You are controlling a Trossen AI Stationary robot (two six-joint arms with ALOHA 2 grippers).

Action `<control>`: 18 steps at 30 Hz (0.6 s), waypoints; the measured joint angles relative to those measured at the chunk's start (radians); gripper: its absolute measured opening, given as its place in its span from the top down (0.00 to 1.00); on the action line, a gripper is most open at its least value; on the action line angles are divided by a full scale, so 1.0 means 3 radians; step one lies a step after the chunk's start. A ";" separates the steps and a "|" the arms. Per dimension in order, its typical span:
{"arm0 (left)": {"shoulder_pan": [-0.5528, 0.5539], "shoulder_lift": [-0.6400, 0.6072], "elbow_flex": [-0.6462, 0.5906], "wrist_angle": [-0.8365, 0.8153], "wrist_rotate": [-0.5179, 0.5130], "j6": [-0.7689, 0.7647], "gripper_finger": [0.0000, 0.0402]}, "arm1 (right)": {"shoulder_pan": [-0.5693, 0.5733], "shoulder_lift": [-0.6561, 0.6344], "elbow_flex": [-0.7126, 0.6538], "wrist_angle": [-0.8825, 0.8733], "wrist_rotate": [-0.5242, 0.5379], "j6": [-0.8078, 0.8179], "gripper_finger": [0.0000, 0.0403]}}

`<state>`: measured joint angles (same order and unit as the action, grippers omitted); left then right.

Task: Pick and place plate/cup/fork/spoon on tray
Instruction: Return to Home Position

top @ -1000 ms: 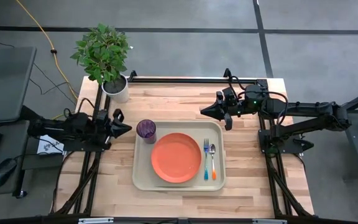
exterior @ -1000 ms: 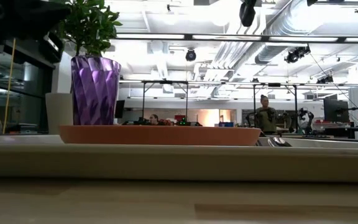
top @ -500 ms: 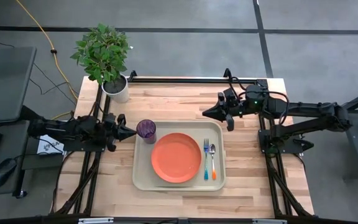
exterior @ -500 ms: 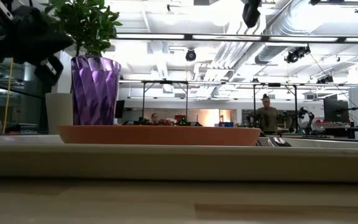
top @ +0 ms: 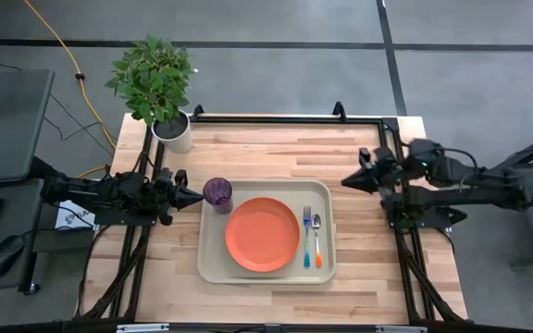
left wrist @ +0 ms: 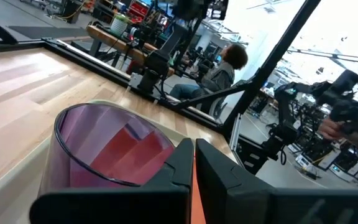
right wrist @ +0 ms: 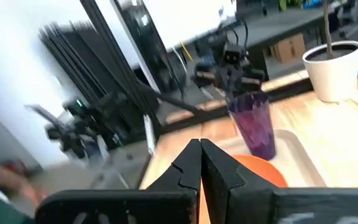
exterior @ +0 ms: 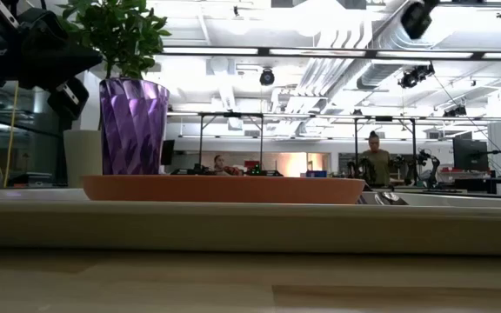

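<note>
Two dark matte arms, black cabling along links, pointed black jaws.

both grippers closed: left gripper [top: 192,196], right gripper [top: 348,181]

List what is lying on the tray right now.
The tray holds the purple cup in one corner, the orange plate in the middle, and the fork and spoon side by side. Anything under the plate is hidden.

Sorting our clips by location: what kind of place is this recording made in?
Probably a robotics lab or workshop: exposed ceiling ducts, more metal-framed robot rigs standing behind, a person among them, and a light wooden worktable on a grey concrete floor.
</note>
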<state>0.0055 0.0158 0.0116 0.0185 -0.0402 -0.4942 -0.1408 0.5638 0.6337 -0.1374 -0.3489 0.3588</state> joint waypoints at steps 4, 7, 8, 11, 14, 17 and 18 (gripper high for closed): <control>0.0000 0.0000 0.0000 0.0000 0.0001 0.0000 1.00 | 0.0000 -0.0613 -0.0617 0.0466 0.0063 0.0168 1.00; 0.0000 0.0000 0.0000 0.0000 0.0000 0.0000 1.00 | -0.0001 -0.0965 -0.0995 0.0689 0.0344 0.0028 1.00; 0.0000 0.0000 0.0000 0.0000 0.0001 0.0000 1.00 | -0.0001 -0.1045 -0.1086 0.0725 0.0455 -0.0042 1.00; 0.0000 0.0000 0.0000 0.0001 0.0001 0.0000 1.00 | -0.0001 -0.1259 -0.1303 0.0769 0.0802 -0.0061 1.00; 0.0000 0.0000 0.0000 0.0001 0.0001 0.0000 1.00 | -0.0001 -0.1398 -0.1478 0.0778 0.1012 -0.0079 1.00; 0.0000 0.0000 0.0000 0.0001 0.0001 0.0000 1.00 | -0.0001 -0.1508 -0.1670 0.0772 0.1102 -0.0257 1.00; 0.0001 0.0000 0.0000 0.0001 0.0001 -0.0001 1.00 | -0.0001 -0.1545 -0.1728 0.0772 0.1101 -0.0297 1.00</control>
<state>0.0059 0.0158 0.0116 0.0189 -0.0399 -0.4946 -0.1410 0.1003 0.1151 0.0943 -0.0187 0.2697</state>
